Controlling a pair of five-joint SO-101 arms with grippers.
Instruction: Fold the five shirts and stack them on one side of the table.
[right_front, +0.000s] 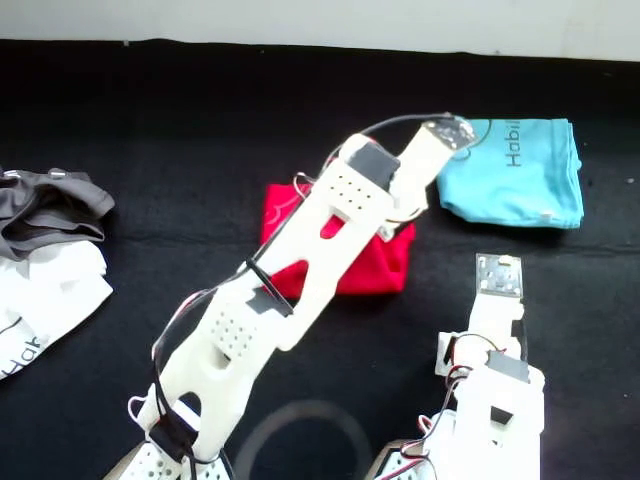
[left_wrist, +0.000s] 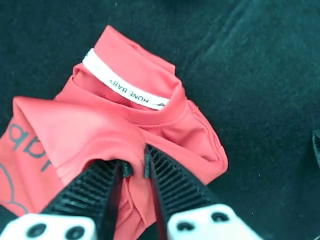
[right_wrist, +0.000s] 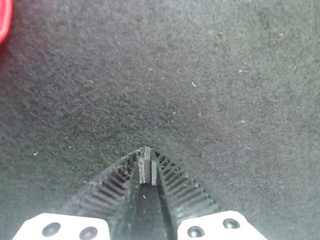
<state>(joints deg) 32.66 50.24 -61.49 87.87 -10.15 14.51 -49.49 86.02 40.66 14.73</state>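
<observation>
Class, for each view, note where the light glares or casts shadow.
High view: the white fabric shirt glares, nearly washed out. Left wrist view: the folded red fabric shirt is evenly lit. Right wrist view: faint shadow under the right pincer.

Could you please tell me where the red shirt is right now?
In the high view the red shirt lies near the middle of the black table, just left of the blue shirt, with the left end effector pinching its fabric.
</observation>
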